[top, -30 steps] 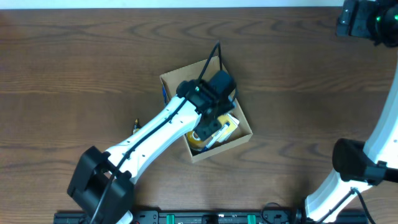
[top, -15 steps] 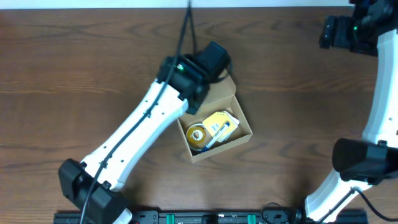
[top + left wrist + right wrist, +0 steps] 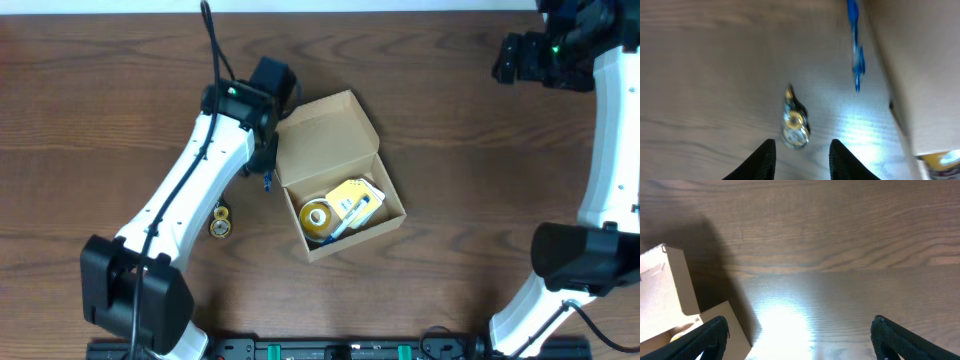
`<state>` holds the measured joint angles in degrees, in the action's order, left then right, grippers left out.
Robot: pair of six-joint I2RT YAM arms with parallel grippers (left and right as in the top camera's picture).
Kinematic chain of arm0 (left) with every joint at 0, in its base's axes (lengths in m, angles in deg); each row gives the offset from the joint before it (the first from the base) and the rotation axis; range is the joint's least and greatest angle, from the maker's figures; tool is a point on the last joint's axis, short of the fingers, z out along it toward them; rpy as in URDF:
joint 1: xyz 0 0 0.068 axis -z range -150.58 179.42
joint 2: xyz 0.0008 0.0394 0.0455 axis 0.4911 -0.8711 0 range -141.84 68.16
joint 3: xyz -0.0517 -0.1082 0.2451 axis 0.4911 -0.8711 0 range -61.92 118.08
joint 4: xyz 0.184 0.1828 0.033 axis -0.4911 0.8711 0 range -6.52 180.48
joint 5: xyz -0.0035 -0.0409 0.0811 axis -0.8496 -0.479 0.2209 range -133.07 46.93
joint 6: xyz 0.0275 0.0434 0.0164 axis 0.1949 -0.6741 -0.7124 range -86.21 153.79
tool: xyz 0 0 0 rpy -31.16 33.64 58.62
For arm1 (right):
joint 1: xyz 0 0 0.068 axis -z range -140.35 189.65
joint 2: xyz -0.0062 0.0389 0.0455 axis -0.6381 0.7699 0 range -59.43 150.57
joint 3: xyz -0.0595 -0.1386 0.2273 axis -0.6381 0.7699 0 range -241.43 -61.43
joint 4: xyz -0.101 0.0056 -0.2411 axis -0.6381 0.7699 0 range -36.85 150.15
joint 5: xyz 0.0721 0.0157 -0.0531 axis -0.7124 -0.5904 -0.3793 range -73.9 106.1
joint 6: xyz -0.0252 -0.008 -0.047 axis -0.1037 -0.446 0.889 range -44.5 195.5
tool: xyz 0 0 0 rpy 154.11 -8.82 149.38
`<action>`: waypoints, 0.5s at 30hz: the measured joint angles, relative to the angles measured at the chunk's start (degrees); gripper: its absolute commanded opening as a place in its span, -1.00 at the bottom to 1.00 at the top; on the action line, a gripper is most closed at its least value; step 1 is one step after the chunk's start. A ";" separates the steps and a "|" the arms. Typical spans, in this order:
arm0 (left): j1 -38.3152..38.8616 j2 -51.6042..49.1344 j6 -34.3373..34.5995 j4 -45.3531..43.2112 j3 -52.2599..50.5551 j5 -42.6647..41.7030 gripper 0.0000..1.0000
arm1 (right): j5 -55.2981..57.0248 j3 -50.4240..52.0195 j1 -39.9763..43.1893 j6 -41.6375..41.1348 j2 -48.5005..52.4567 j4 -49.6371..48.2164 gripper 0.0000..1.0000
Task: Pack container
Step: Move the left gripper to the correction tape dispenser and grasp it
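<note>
The container (image 3: 392, 218) is a tan cardboard box at the table's middle, with its flap lid (image 3: 328, 130) swung open to the upper left. Inside lie a yellow tape roll (image 3: 318, 217) and a yellow packet (image 3: 356, 199). My left gripper (image 3: 262, 152) hovers just left of the lid, outside the box. In the left wrist view its jaws (image 3: 802, 165) stand narrowly apart with nothing between them, above a small gold and clear round object (image 3: 794, 126). A blue pen (image 3: 855, 50) lies beside the box wall (image 3: 920, 100). My right gripper (image 3: 520, 60) is open at the far right.
The blue pen (image 3: 268, 180) lies on the wood against the box's left side. The small gold object (image 3: 220, 222) sits further left and lower. The right wrist view shows the lid (image 3: 665, 280), the wide-open fingers (image 3: 710, 335) and bare brown wood.
My left arm has lifted out of the box and swung up and left, its jaws narrowing. The box's contents are now uncovered. The right gripper has drifted left.
</note>
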<state>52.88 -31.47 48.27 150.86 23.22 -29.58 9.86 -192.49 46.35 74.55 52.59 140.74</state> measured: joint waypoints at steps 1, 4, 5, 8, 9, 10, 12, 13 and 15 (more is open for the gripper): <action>0.00 0.00 0.79 -1.40 -2.38 -0.35 -0.31 | 0.00 0.00 0.00 0.02 0.00 -0.04 0.81; 0.09 0.22 2.97 -5.03 -9.20 -1.36 -0.29 | -0.02 0.00 0.02 0.09 0.00 -0.31 0.80; 0.09 0.39 3.41 -5.51 -10.49 -1.53 -0.28 | -0.04 0.00 0.02 0.13 0.00 -0.33 0.81; 0.00 3.45 4.92 -8.66 -16.39 -1.97 -0.14 | -0.02 0.00 0.02 0.15 0.00 -0.37 0.80; -0.02 4.52 5.01 -8.94 -17.40 -2.08 -0.10 | -0.02 0.00 0.02 0.15 0.00 -0.37 0.80; -0.09 6.27 5.55 -10.19 -19.02 -2.40 -0.08 | -0.04 0.00 0.02 0.15 0.00 -0.37 0.79; -0.46 8.68 6.21 -11.30 -20.96 -3.10 -0.07 | -0.04 0.00 0.02 0.15 0.00 -0.31 0.80; -1.11 10.21 6.54 -12.72 -22.51 -4.15 -0.07 | -0.04 0.00 0.02 0.15 0.00 -0.17 0.79; -2.51 11.39 6.71 -15.32 -24.65 -5.92 -0.06 | -0.02 0.00 -0.09 0.15 0.00 0.09 0.79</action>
<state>50.37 -20.08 54.98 135.54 -1.43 -35.50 9.84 -192.49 46.26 74.70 52.59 140.83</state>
